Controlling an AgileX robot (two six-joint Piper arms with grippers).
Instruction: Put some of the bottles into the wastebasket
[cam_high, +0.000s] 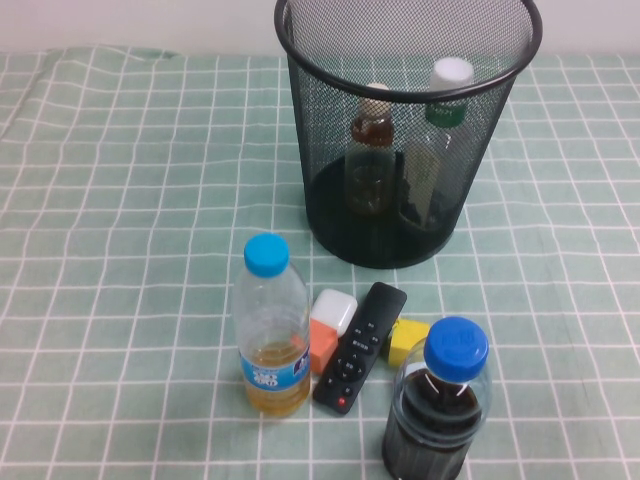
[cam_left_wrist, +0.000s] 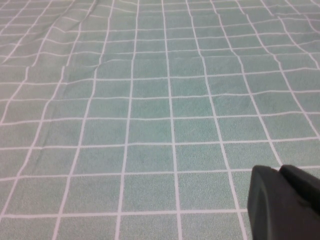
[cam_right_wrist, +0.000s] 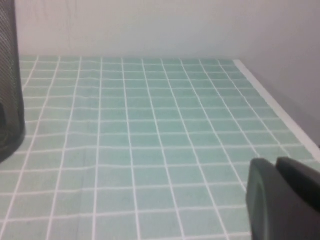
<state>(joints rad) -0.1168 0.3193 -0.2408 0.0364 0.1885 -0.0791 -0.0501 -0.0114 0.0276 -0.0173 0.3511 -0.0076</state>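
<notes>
Surface: green cloth (cam_high: 120, 200) with a white grid is spread over the table, and a pale wall is seen beyond the far edge.

High view, wastebasket: the wastebasket (cam_high: 330, 150) stands toward the far edge, near the middle of the table.

High view, bottles: the beige-capped bottle (cam_high: 372, 140) and the white-capped bottle (cam_high: 440, 140) are seen upright through the mesh, side by side inside the wastebasket, long axes vertical.

High view, left out: the yellow-liquid bottle (cam_high: 270, 330) and the dark-liquid bottle (cam_high: 440, 410) stand upright toward the near edge; between them lie an orange-and-white block (cam_high: 328, 328), a black remote (cam_high: 360, 345) and a yellow block (cam_high: 405, 338).

High view, arms: neither arm is seen over the table.

Left wrist view: only bare cloth is faced; a dark piece of the left gripper (cam_left_wrist: 282, 202) shows at the picture's edge, and whether it is released or clenched cannot be told.

Right wrist view: the wastebasket's wall is caught at one side, with the table's right edge (cam_right_wrist: 280, 107) beyond; a dark piece of the right gripper (cam_right_wrist: 282, 200) shows, state likewise not to be told.

Relation: the right gripper is judged nearer the wastebasket, since only its camera catches the mesh; no bottle lies before either gripper.

Progress: both named bottles are already binned, so the task is judged essentially done and both arms appear withdrawn.
</notes>
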